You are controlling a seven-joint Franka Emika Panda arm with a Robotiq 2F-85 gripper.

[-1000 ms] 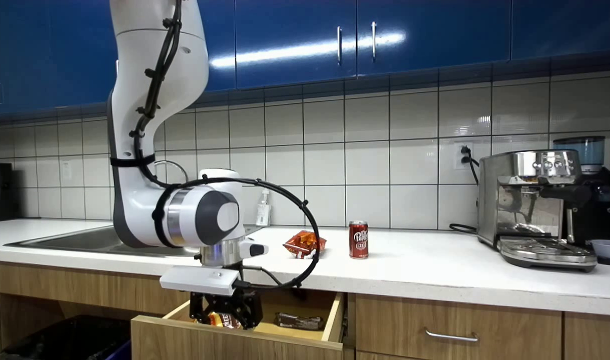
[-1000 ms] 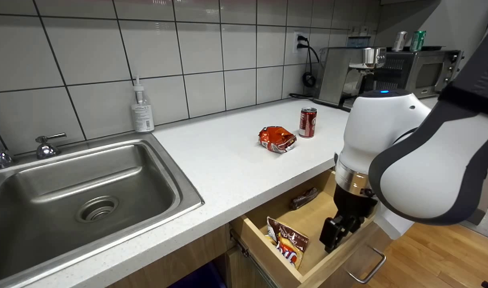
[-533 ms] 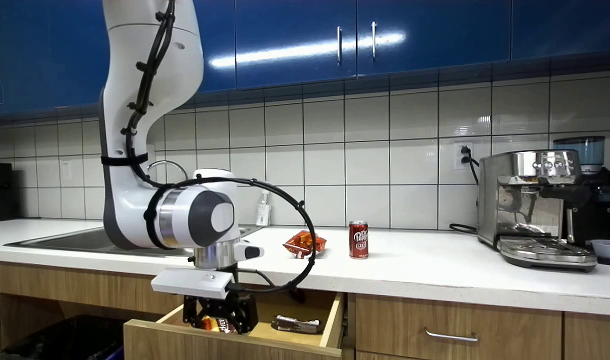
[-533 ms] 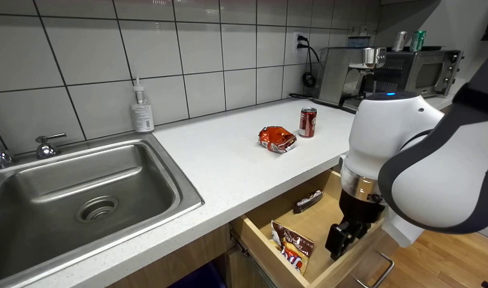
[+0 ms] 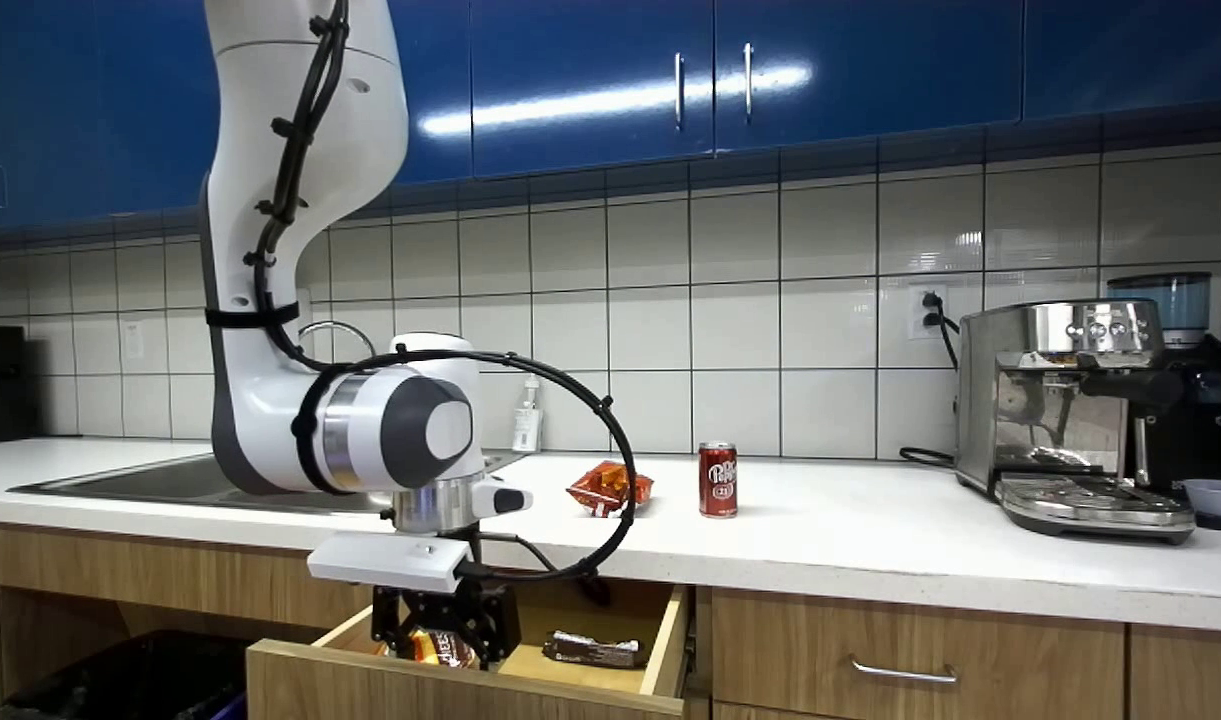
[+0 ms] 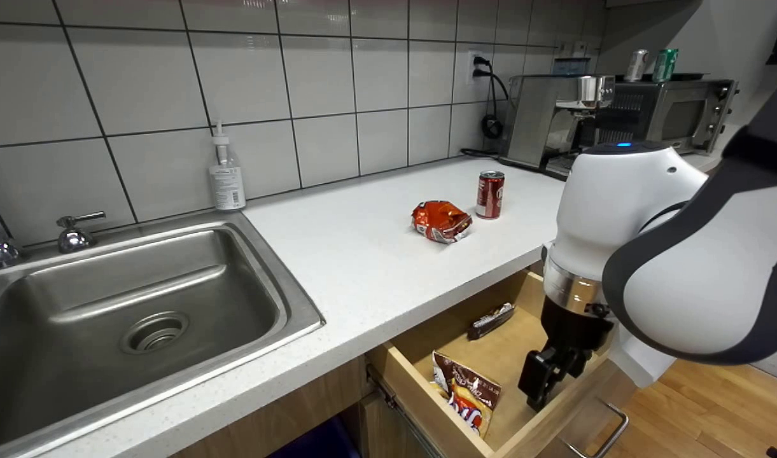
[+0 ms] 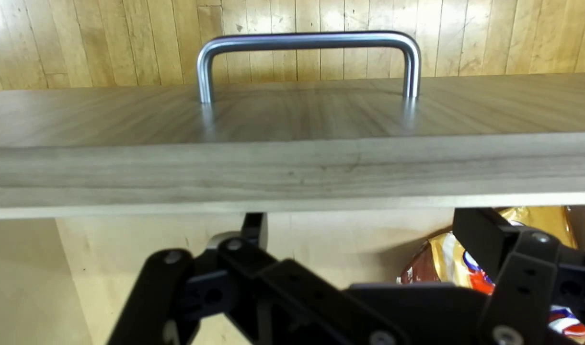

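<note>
My gripper (image 7: 364, 235) reaches down into a pulled-out wooden drawer (image 5: 450, 690), just behind its front panel. Its jaws stand wide apart with nothing held between them. In the wrist view the front panel's top edge (image 7: 292, 172) hides the fingertips' ends; whether they touch the panel I cannot tell. A brown and gold snack bag (image 6: 468, 388) lies in the drawer against a side wall, close to one finger (image 7: 479, 237). Farther back in the drawer lies a dark brown wrapped bar (image 6: 490, 321). The drawer's metal handle (image 7: 311, 40) sits on the outer face.
On the white counter (image 6: 337, 254) above are a crumpled orange bag (image 6: 440, 221) and a red soda can (image 6: 490, 195). A steel sink (image 6: 172, 381) and a soap bottle (image 6: 227, 181) stand to one side. A coffee machine (image 5: 1070, 400) is at the far end.
Over the last second the gripper and drawer moved outward together a little, carrying the bag and bar along. In the last half second the gripper rose slightly, while the drawer stayed put.
</note>
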